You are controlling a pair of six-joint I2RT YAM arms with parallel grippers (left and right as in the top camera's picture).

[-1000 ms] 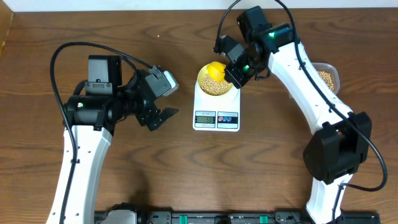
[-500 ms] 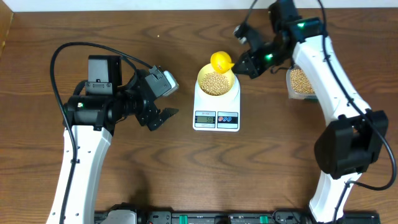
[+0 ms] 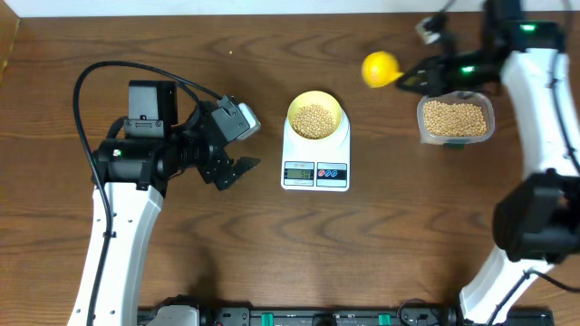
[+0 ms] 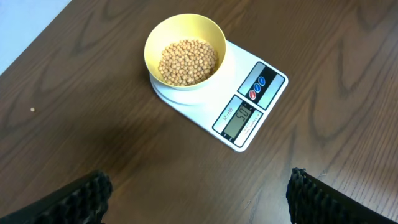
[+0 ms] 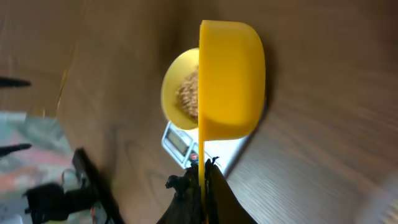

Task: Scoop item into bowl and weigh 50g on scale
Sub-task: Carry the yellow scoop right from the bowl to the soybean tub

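Overhead: right gripper [image 3: 410, 80], clamped on scoop [image 3: 381, 69] handle, has swung off the bowl [image 3: 292, 110] toward tub [image 3: 455, 140]. Beans [image 3: 315, 120] sit in bowl on scale [image 3: 315, 156]; dosing likely finished. Left gripper [image 3: 234, 170] unmoved, jaws apart.
Left wrist: display [image 4: 241, 116] looks like 50, unsure; no brand legible.
Right wrist: scoop on edge, handle gripped; no writing.
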